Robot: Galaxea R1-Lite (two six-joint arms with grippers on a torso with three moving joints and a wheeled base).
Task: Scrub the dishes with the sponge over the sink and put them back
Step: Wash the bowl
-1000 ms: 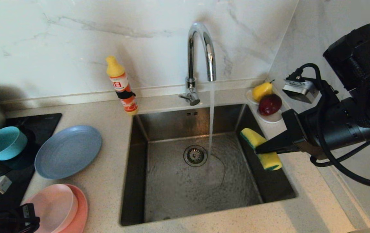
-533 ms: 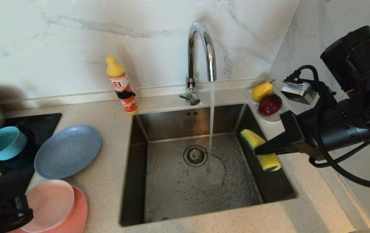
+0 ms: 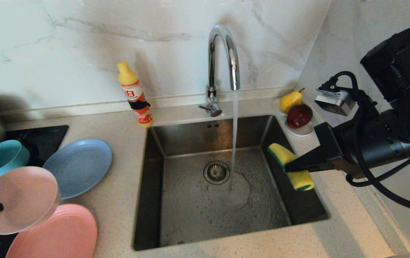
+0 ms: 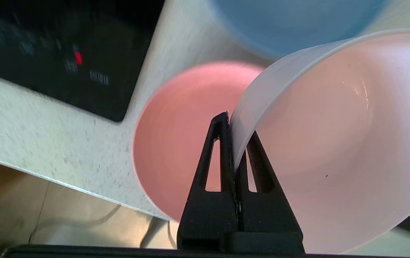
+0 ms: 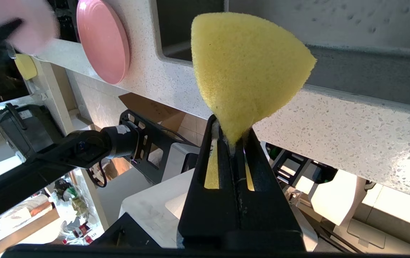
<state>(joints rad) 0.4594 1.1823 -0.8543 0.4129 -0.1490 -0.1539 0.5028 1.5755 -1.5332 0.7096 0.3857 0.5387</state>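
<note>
Left gripper (image 4: 234,143) pinches the small pale pink dish (image 3: 20,199) by its rim, lifted clear above the salmon-pink plate (image 3: 61,233). Right gripper (image 3: 287,166) clamps the sponge (image 3: 291,166) at the sink (image 3: 155,186)'s right edge.

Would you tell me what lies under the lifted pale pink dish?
The salmon-pink plate lies bare on the counter beneath the pale pink dish; the dish hides part of the grey-blue plate.

Left gripper (image 4: 234,143) pinching a dish rim above the counter

Its black fingers are clamped on the rim of the small pale pink plastic dish (image 4: 337,143), tilted above the large salmon-pink plate (image 4: 176,143) on the speckled countertop (image 4: 47,136), with the grey-blue plate (image 4: 291,25) beyond and a black hob (image 4: 47,53) alongside.
</note>
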